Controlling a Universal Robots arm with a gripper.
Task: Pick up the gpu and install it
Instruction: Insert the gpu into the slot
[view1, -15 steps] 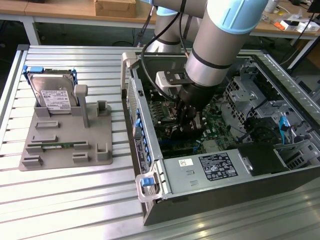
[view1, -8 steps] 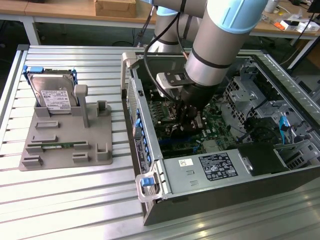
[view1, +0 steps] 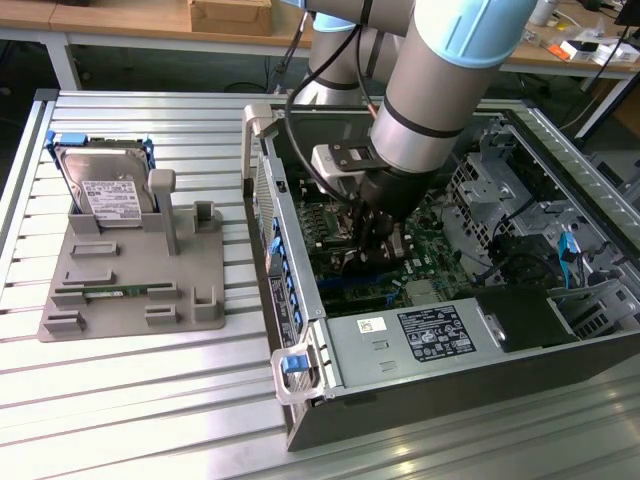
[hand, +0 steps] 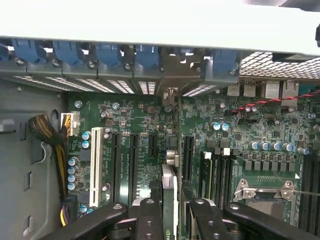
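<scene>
A silver hard drive (view1: 108, 187) with a white label stood upright in a grey holder (view1: 130, 275) on the slatted table (view1: 120, 400), toward the exterior view's left. A narrow green memory stick (view1: 120, 291) lay flat in the holder's front slot. Beside it, toward the right, an open computer case (view1: 440, 300) rested on the table, its green motherboard (hand: 150, 125) exposed. A white slot (hand: 95, 160) ran along that board, near a bundle of yellow cables (hand: 55, 150). Blue clips (hand: 65, 50) lined the case's rear edge.
</scene>
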